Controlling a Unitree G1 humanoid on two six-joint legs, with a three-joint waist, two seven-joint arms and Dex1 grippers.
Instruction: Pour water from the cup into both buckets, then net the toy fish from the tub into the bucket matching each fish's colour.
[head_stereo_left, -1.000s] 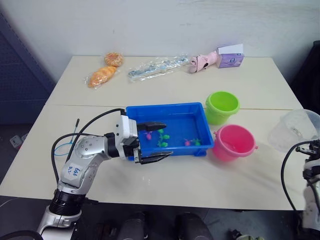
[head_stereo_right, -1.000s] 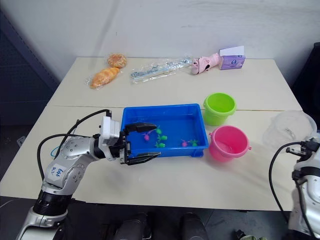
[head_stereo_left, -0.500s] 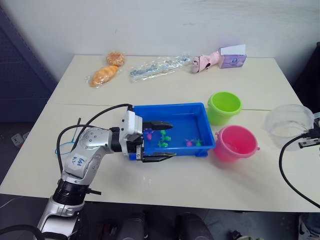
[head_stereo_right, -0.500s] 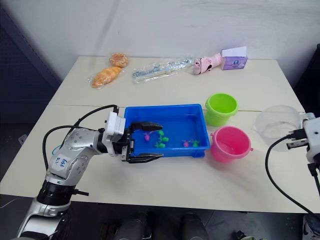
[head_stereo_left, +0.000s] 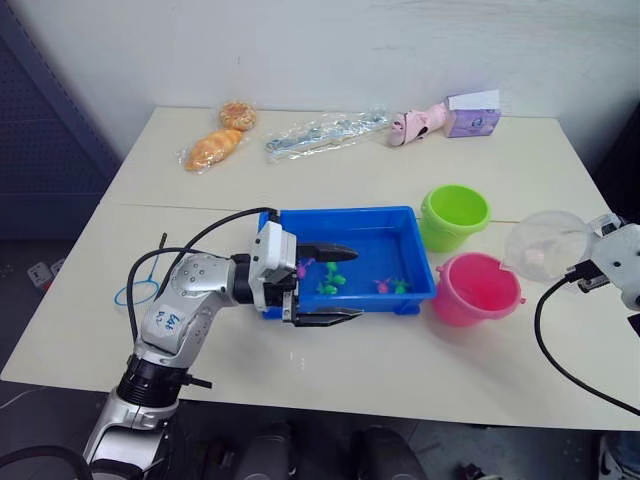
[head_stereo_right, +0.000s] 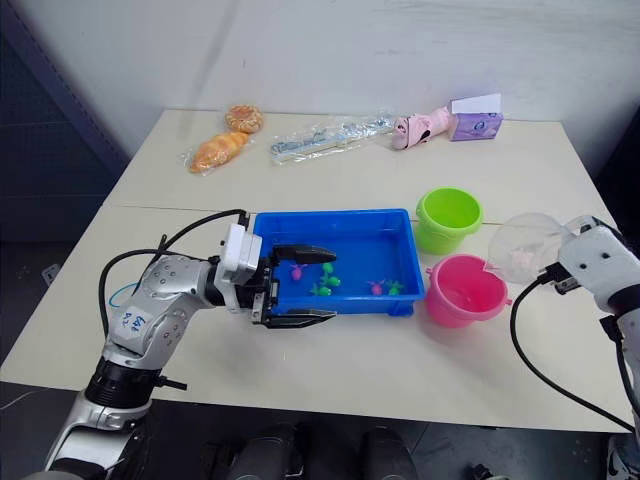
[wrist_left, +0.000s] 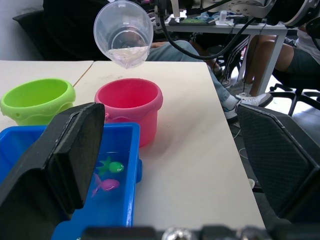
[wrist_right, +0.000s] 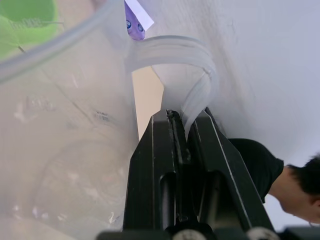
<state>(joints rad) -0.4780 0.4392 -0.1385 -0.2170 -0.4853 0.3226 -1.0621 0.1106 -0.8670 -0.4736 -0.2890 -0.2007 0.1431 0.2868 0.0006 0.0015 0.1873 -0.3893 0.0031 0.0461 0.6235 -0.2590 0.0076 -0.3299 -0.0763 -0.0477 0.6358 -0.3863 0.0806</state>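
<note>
Right tool (wrist_right: 175, 125): we log its two black fingers pinched tight on the side handle of the cup (head_stereo_left: 545, 243). The cup, clear plastic, is tipped on its side above the counter (head_stereo_left: 420, 360), just to the right of the pink bucket (head_stereo_left: 477, 288), with its rim turned toward that bucket; in the left wrist view a little water lies in the lowered side of the cup, directly above the pink bucket.

Left tool (head_stereo_left: 330, 285): we record it spread wide and holding nothing, at the left end of the tub (head_stereo_left: 385, 225), one finger over the tub's water and the other over the counter just in front of the near rim.

Tub: blue, mid-counter, holding several toy fish (head_stereo_left: 327, 279), green and pink, gathered toward its front half.

Green bucket (head_stereo_left: 454, 215): upright, just beyond the tub's far right corner, behind the pink bucket.

Net (head_stereo_left: 137, 290): we list its blue hoop on the counter at the left, beside the left arm, its dark handle pointing away from us.

Far edge of counter: two bread rolls in wrap (head_stereo_left: 215, 148), a clear plastic packet (head_stereo_left: 325, 131), a pink soft toy (head_stereo_left: 418, 122), a purple box (head_stereo_left: 472, 117).
</note>
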